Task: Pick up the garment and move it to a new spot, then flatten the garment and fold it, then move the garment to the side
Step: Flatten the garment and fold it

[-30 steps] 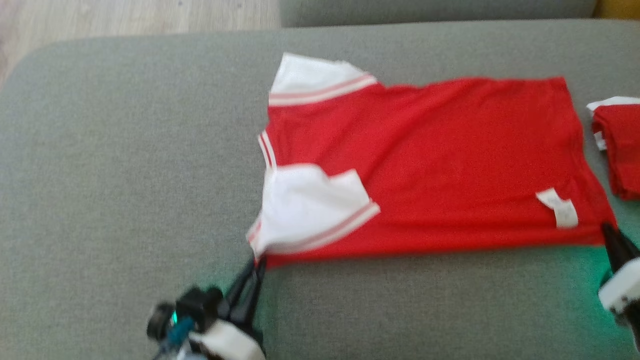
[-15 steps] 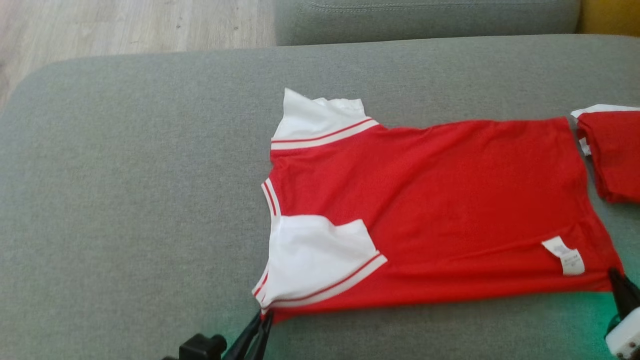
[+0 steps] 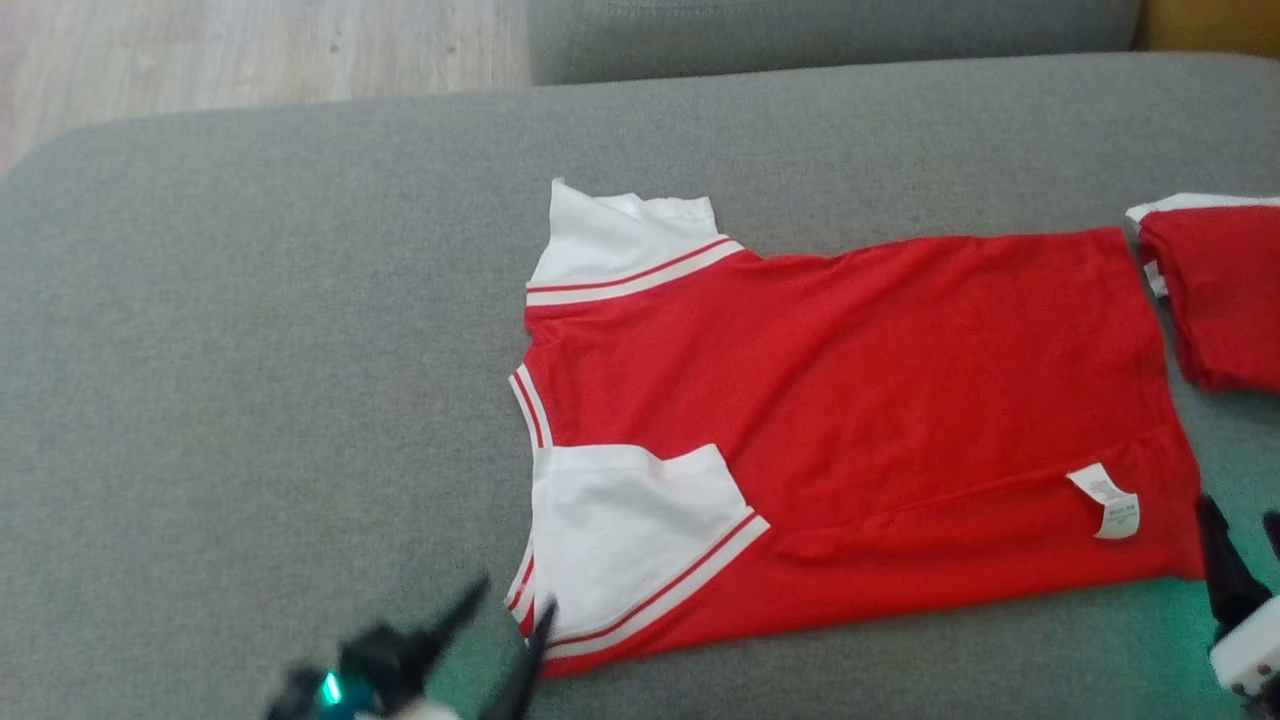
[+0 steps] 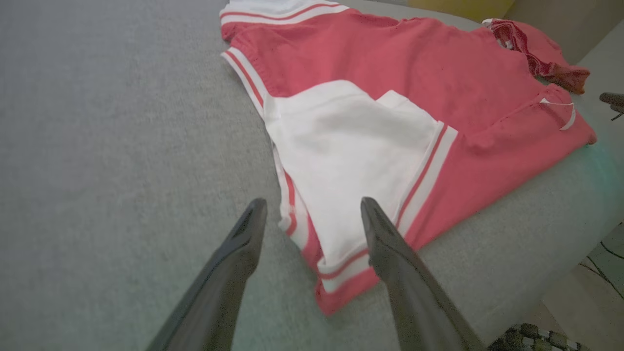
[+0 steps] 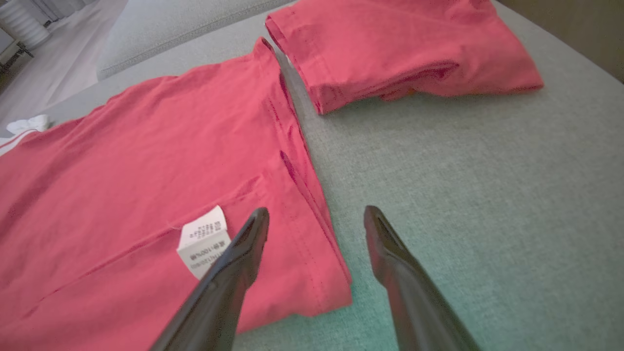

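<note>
The red garment (image 3: pixel 900 400) is spread flat on the grey sofa cushion (image 3: pixel 250 350), its hem end just beside the folded red pile (image 3: pixel 1220 290) with a narrow strip of cushion between them. The right gripper (image 3: pixel 1240 510) hovers at the front hem corner. Its jaws are spread wide and hold nothing, with one finger over the cloth by the care label (image 3: pixel 1108 497).

At the end far from the pile, the left gripper (image 3: pixel 516 592) is also wide and empty, straddling the corner where the white sleeve (image 3: pixel 630 520) is tucked in.

Both grippers have just let go of the front edge. Both jaws should leave the edge, and the left should go on to the other white sleeve, at the back. Then it should fold that sleeve in while the garment stays down, without dragging the hem onto the pile.
</note>
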Tool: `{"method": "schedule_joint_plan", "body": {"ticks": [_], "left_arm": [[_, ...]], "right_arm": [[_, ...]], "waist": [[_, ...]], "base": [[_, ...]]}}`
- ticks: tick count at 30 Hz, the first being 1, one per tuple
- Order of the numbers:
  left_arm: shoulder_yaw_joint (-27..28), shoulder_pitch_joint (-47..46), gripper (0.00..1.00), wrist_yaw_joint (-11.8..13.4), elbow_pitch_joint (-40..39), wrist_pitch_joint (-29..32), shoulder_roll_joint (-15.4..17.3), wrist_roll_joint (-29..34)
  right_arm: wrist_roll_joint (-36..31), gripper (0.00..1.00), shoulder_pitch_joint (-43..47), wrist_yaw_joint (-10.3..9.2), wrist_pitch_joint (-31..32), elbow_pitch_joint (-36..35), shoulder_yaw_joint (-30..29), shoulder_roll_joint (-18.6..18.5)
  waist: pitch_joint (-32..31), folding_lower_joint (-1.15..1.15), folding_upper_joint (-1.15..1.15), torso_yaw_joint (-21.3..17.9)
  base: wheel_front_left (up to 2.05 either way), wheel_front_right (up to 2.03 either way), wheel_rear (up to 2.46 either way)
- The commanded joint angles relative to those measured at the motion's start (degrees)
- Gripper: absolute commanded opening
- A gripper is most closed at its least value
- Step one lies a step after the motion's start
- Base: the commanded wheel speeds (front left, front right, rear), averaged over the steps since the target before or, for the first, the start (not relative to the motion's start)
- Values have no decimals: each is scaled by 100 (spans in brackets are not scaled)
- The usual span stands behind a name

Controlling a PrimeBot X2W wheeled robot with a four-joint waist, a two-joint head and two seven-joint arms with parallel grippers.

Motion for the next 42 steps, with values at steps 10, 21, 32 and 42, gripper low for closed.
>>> {"method": "schedule_joint_plan", "body": {"ticks": [10, 21, 32, 42], "left_arm": [[552, -3433, 100, -646, -665, 1575, 955, 233], [-276, -6648, 100, -816, 1567, 3220, 961, -534], [-1164, -7301, 100, -818, 2539, 3929, 1410, -1017], [-1702, -7332, 53, -818, 2564, 3974, 1584, -1591]], "right_arm": [[-104, 100, -340, -5, -21, -985, 269, -46], [-29, 100, -936, -5, -100, -1167, 741, 8], [52, 100, -1066, -5, -349, -934, 872, 38], [54, 100, -1209, -5, -469, -794, 895, 49]], "waist": [[721, 0, 0, -275], [1735, 0, 0, -964], [2067, 0, 0, -1285], [2123, 0, 0, -1254]], "base": [[0, 0, 0], [0, 0, 0], [0, 0, 0], [0, 0, 0]]}}
